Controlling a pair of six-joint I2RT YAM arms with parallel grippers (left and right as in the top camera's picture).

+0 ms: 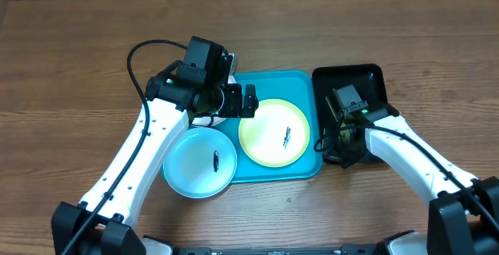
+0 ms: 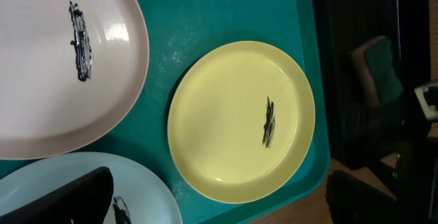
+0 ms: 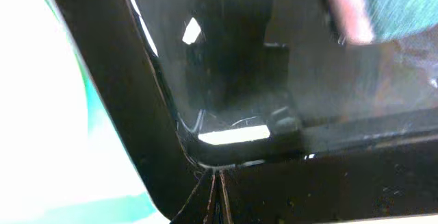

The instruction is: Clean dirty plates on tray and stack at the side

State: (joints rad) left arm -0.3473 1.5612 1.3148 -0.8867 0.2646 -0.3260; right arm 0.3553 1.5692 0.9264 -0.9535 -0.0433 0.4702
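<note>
The turquoise tray (image 1: 300,83) lies mid-table. On it rests the yellow-green plate (image 1: 274,132) with a dark smear. The pale blue plate (image 1: 200,161), also smeared, overhangs the tray's near left corner. In the left wrist view the white plate (image 2: 48,66) carries a dark smear; from overhead the left arm hides most of it. My left gripper (image 1: 240,100) hovers open over the tray's left part, and nothing is between its fingers (image 2: 68,200). My right gripper (image 3: 215,196) is shut with nothing seen in it, its tips low at the black tray's rim.
A glossy black tray (image 1: 366,79) sits right of the turquoise one, under the right arm. A green and pink sponge (image 2: 376,70) lies in it. Bare wooden table (image 1: 78,60) surrounds both trays.
</note>
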